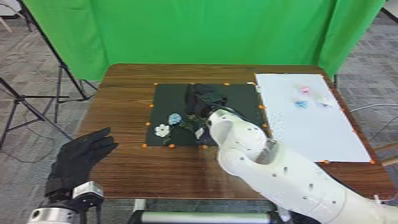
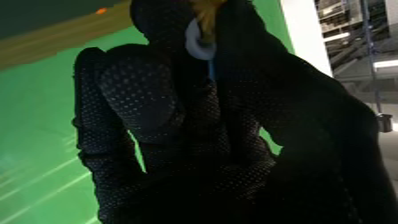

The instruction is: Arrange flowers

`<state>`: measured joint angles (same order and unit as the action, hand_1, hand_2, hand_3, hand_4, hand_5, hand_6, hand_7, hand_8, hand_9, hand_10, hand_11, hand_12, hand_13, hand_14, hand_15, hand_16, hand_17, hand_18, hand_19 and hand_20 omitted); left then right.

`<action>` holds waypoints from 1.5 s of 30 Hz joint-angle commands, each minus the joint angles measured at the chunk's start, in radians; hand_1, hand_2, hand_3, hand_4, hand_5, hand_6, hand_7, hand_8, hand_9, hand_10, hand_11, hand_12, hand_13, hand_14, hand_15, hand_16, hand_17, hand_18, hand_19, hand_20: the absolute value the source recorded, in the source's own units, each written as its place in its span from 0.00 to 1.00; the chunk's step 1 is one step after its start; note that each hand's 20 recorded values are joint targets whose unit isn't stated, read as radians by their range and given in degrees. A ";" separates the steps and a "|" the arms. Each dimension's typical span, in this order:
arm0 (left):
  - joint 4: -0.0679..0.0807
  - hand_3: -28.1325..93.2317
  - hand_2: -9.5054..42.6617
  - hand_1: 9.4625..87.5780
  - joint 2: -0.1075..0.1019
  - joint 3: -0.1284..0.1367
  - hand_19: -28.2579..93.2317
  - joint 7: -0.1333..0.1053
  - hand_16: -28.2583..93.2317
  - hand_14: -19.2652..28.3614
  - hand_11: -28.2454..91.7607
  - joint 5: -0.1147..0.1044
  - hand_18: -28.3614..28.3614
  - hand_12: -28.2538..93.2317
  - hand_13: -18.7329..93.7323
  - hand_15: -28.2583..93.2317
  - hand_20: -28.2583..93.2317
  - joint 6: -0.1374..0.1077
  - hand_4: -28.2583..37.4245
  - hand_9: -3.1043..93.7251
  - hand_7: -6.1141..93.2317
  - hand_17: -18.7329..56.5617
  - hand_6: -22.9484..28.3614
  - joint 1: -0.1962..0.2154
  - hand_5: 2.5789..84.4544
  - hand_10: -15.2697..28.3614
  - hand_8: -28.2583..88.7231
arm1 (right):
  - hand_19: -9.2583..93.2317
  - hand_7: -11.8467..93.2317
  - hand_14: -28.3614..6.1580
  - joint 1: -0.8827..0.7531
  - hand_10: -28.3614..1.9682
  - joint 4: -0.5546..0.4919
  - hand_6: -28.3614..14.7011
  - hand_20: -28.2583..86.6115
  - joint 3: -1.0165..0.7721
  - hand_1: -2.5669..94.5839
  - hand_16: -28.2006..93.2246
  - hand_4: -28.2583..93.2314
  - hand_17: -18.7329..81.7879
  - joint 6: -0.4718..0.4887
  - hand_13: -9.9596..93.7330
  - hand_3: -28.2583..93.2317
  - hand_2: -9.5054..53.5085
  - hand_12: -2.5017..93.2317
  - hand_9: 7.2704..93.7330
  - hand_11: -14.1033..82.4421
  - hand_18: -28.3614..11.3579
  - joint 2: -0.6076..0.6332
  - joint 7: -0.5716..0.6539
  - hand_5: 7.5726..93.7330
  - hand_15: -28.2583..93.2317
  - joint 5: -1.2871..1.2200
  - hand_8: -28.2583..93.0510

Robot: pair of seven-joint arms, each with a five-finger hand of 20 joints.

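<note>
Fingers (image 2: pixel 138 90) and thumb of the right hand (image 1: pixel 205 97), pale flower (image 2: pixel 199 46) between them.

The right hand (image 1: pixel 204 97) and its white arm (image 1: pixel 275 172) hide part of the dark mat (image 1: pixel 167 110). A pale piece (image 2: pixel 200 46) between black fingers (image 2: pixel 140 87) is mostly covered. The pink shape (image 1: pixel 306 90) is too small to make out.

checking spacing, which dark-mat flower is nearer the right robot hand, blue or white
The blue flower; the white flower lies farther off, toward the front of the mat.
</note>
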<state>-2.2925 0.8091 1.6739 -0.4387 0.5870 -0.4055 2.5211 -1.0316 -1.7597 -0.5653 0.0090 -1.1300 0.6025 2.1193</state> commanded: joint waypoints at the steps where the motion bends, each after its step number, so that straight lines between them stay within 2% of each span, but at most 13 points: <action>1: 0.010 0.89 0.33 0.24 -0.065 -0.029 0.73 -0.023 0.11 1.00 0.58 -0.040 0.88 0.30 0.44 0.77 0.32 -0.005 0.18 0.47 0.21 0.12 0.77 -0.035 0.59 0.90 0.16 | 0.96 0.41 0.69 0.002 0.70 0.112 0.62 0.26 0.012 0.62 0.49 0.00 0.49 -0.020 0.84 0.87 0.00 0.43 0.94 0.33 0.16 -0.097 0.008 0.81 0.74 0.078 0.24; 8: 0.011 0.89 0.33 0.24 -0.043 -0.009 0.73 -0.006 0.11 1.00 0.58 -0.035 0.88 0.30 0.44 0.77 0.32 0.000 0.18 0.47 0.21 0.12 0.77 -0.025 0.59 0.90 0.16 | 0.96 0.42 0.69 -0.042 0.70 0.153 0.62 0.27 -0.006 0.62 0.49 0.00 0.49 -0.018 0.84 0.87 0.00 0.43 0.94 0.34 0.17 -0.096 0.021 0.80 0.74 0.127 0.24; 9: 0.011 0.89 0.33 0.24 -0.020 0.000 0.73 0.028 0.11 1.00 0.58 -0.011 0.88 0.30 0.44 0.77 0.32 0.016 0.18 0.47 0.21 0.12 0.77 -0.034 0.59 0.90 0.16 | 0.96 0.42 0.69 -0.048 0.70 0.154 0.62 0.27 -0.010 0.62 0.49 0.00 0.49 -0.016 0.84 0.87 0.00 0.43 0.94 0.33 0.17 -0.095 0.029 0.80 0.73 0.130 0.24; 10: 0.012 0.89 0.33 0.24 -0.017 0.003 0.73 0.040 0.11 1.00 0.58 -0.005 0.88 0.30 0.44 0.77 0.32 0.024 0.18 0.47 0.21 0.12 0.77 -0.039 0.59 0.90 0.16 | 0.95 0.42 0.69 -0.047 0.69 0.157 0.62 0.27 -0.009 0.62 0.49 0.00 0.49 -0.017 0.84 0.87 0.00 0.43 0.94 0.33 0.17 -0.093 0.032 0.80 0.73 0.136 0.24; 13: 0.013 0.89 0.33 0.24 -0.012 0.003 0.73 0.048 0.11 1.00 0.58 -0.002 0.88 0.30 0.44 0.77 0.32 0.027 0.18 0.47 0.21 0.12 0.76 -0.044 0.59 0.90 0.16 | 0.95 0.42 0.69 -0.048 0.69 0.174 0.62 0.27 -0.010 0.61 0.49 0.00 0.48 -0.020 0.84 0.87 0.00 0.43 0.94 0.33 0.17 -0.098 0.031 0.80 0.73 0.168 0.24; 17: 0.018 0.89 0.33 0.24 0.019 0.008 0.73 0.095 0.11 1.00 0.58 0.040 0.88 0.30 0.44 0.77 0.33 0.058 0.18 0.47 0.21 0.12 0.76 -0.068 0.59 0.90 0.16 | 0.95 0.42 0.69 -0.032 0.69 0.212 0.63 0.27 0.000 0.61 0.49 0.00 0.48 -0.059 0.83 0.87 0.00 0.43 0.93 0.33 0.17 -0.104 0.036 0.79 0.73 0.219 0.23; 21: 0.020 0.89 0.34 0.25 0.039 -0.005 0.73 0.102 0.11 1.00 0.58 0.049 0.88 0.30 0.44 0.77 0.33 0.062 0.19 0.47 0.21 0.12 0.76 -0.084 0.59 0.90 0.16 | 0.94 0.43 0.69 -0.052 0.68 0.225 0.63 0.27 -0.019 0.61 0.50 0.00 0.47 -0.045 0.81 0.87 0.00 0.43 0.92 0.33 0.17 -0.109 0.046 0.78 0.73 0.226 0.23; 26: 0.017 0.89 0.33 0.25 0.065 0.015 0.73 0.124 0.11 1.00 0.58 0.066 0.88 0.30 0.44 0.77 0.33 0.077 0.18 0.47 0.21 0.12 0.76 -0.069 0.59 0.89 0.16 | 0.93 0.43 0.68 -0.053 0.66 0.208 0.61 0.27 -0.015 0.58 0.50 0.00 0.44 -0.062 0.78 0.87 0.00 0.42 0.88 0.34 0.17 -0.113 0.043 0.75 0.73 0.213 0.22; 31: 0.019 0.89 0.33 0.24 0.077 0.013 0.73 0.132 0.11 1.00 0.58 0.070 0.88 0.30 0.44 0.77 0.33 0.082 0.18 0.47 0.21 0.12 0.76 -0.078 0.59 0.89 0.16 | 0.92 0.43 0.66 -0.056 0.64 0.171 0.60 0.27 -0.021 0.55 0.49 0.00 0.43 -0.029 0.76 0.87 0.00 0.42 0.86 0.35 0.16 -0.118 0.027 0.73 0.74 0.187 0.22; 42: 0.018 0.89 0.33 0.24 0.017 -0.009 0.73 0.084 0.11 1.00 0.58 0.022 0.88 0.30 0.44 0.77 0.32 0.047 0.18 0.47 0.21 0.12 0.76 -0.072 0.59 0.89 0.16 | 0.91 0.43 0.58 -0.060 0.58 0.145 0.58 0.30 -0.018 0.52 0.47 0.00 0.40 0.003 0.72 0.88 0.00 0.39 0.80 0.41 0.14 -0.117 0.005 0.70 0.77 0.207 0.22; 43: 0.018 0.89 0.33 0.24 0.015 -0.011 0.73 0.078 0.11 1.00 0.58 0.021 0.88 0.30 0.44 0.77 0.32 0.044 0.18 0.47 0.21 0.12 0.76 -0.071 0.59 0.89 0.16 | 0.90 0.42 0.57 -0.053 0.58 0.149 0.58 0.30 -0.011 0.52 0.46 0.00 0.40 -0.001 0.71 0.88 0.00 0.38 0.80 0.42 0.13 -0.114 0.007 0.70 0.77 0.212 0.22; 44: 0.018 0.89 0.33 0.24 0.029 -0.006 0.73 0.096 0.11 1.00 0.58 0.032 0.88 0.30 0.44 0.77 0.32 0.054 0.18 0.47 0.21 0.12 0.76 -0.075 0.59 0.89 0.16 | 0.90 0.42 0.57 -0.055 0.57 0.152 0.58 0.30 -0.014 0.52 0.46 0.00 0.40 0.003 0.71 0.88 0.00 0.38 0.79 0.42 0.13 -0.113 0.013 0.70 0.77 0.215 0.22; 45: 0.018 0.89 0.33 0.24 0.014 -0.011 0.73 0.079 0.11 1.00 0.58 0.019 0.88 0.30 0.44 0.77 0.32 0.045 0.18 0.47 0.21 0.12 0.76 -0.072 0.59 0.89 0.16 | 0.90 0.42 0.56 -0.049 0.57 0.157 0.58 0.30 -0.012 0.52 0.46 0.00 0.39 0.001 0.71 0.88 0.00 0.38 0.79 0.42 0.13 -0.111 0.019 0.70 0.78 0.210 0.22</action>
<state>-2.2724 0.8451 1.6670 -0.3425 0.6254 -0.3482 2.4374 -1.0933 -1.6124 -0.5823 0.0067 -1.2424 0.6159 2.3032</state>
